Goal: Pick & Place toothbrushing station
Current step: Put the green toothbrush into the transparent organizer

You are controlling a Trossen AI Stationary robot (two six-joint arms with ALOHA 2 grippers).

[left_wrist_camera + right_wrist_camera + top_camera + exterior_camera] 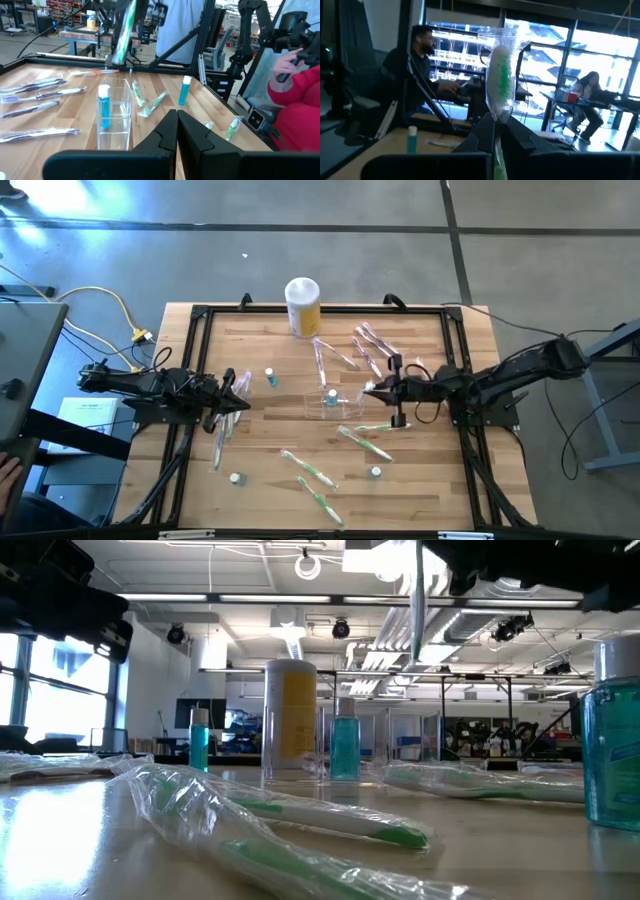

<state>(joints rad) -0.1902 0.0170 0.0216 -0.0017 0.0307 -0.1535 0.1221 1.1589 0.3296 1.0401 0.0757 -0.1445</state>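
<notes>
Though station (332, 404) hard to see, right end effector (372, 391) grips wrapped brush (501, 82)

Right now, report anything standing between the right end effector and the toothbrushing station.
Nothing visible does. The right end effector, shut on a wrapped green toothbrush, hangs beside the clear toothbrushing station, which already holds a small blue bottle. The left end effector waits at the left side of the table.

One camera looks straight down on the bench (300, 380); another sits level at its surface; wrist cameras face inward, sharing its centre.
</notes>
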